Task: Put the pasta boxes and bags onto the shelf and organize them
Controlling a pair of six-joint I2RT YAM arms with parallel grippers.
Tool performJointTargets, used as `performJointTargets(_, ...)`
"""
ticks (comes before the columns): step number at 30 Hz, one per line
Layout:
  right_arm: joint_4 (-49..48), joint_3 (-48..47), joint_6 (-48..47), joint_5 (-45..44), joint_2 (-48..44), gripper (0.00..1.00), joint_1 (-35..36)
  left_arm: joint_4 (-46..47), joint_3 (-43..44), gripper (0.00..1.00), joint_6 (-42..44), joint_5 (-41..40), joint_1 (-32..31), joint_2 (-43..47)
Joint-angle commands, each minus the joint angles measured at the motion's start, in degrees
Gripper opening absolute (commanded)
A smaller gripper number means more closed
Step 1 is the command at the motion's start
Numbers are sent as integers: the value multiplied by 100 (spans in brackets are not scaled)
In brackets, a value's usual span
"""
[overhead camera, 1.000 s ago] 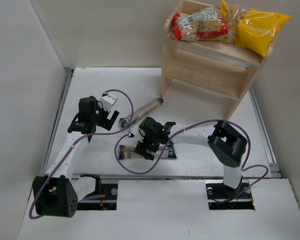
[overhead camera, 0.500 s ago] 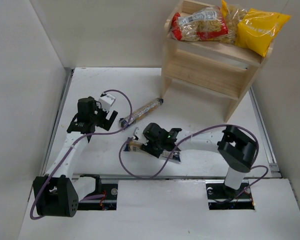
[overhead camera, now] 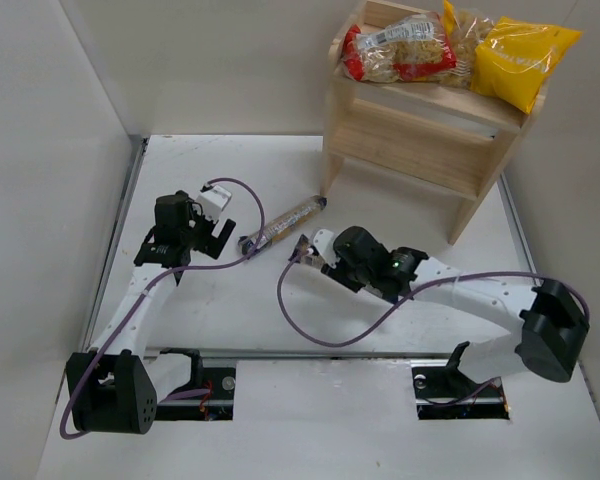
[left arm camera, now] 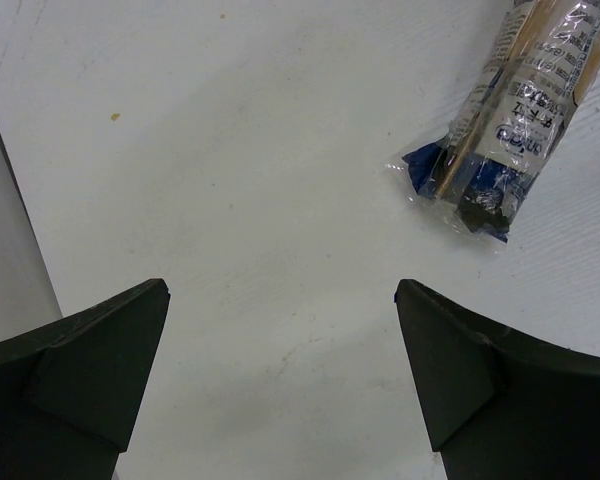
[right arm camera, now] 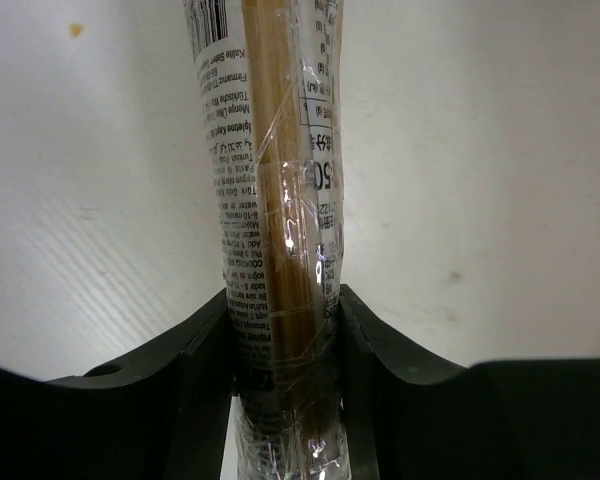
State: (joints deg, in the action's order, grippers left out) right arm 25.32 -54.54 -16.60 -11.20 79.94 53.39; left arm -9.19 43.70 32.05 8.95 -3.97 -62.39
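Observation:
My right gripper [right arm camera: 283, 312] is shut on one of the pasta boxes [right arm camera: 278, 180], a long clear pack of pale pasta running between its fingers. In the top view that gripper [overhead camera: 324, 260] is at mid-table, with one end of the held pack [overhead camera: 306, 249] poking out to its left. A second pasta box [overhead camera: 283, 223] lies on the table just beyond it; its dark blue end [left arm camera: 472, 186] shows in the left wrist view. The left gripper [left arm camera: 283, 292] stands open above bare table, left of that pack. Three bags, red-ended [overhead camera: 398, 48], clear and yellow [overhead camera: 522, 60], lie on the top tier of the shelf [overhead camera: 420, 135].
White walls close in the table at the left [overhead camera: 40, 200] and back. The shelf's lower tier [overhead camera: 410, 150] shows nothing on it. Purple cables [overhead camera: 315, 335] loop over the table in front of the right arm, and a metal rail [overhead camera: 330, 352] runs along the near edge.
The right gripper shut on the pack by the front edge and lifted it. It has carried it back and to the right. The left arm has stayed still.

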Motion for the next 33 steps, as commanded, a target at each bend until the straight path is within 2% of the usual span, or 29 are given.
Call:
performJointTargets(1, -379, -460, -510, -470, -663, 0, -192, 216, -46, 100, 73, 19, 15, 60)
performJointTargets(6, -151, -1013, -1405, -874, -1068, 0, -578, 269, -46, 100, 82, 1, 6, 60)
performJointTargets(11, -431, -1532, -2478, -998, -1016, 0, -1475, 330, 6, 100, 117, 1, -29, 17)
performJointTargets(18, -1212, -2753, -4218, -998, -85, 0, -2494, 260, 235, 100, 117, 1, -301, -229)
performJointTargets(23, -1933, -3009, -5045, -543, 451, 0, -3066, 242, 323, 100, 108, 1, -469, -387)
performJointTargets(27, -1996, -3281, -5073, 187, 961, 0, -3418, 242, 376, 100, 117, 10, -627, -598)
performJointTargets(31, -2127, -3361, -4967, 540, 1322, 1, -3708, 242, 516, 100, 108, 45, -829, -818)
performJointTargets(33, -2242, -3282, -4906, 619, 1410, 8, -3778, 225, 604, 100, 108, 72, -925, -941)
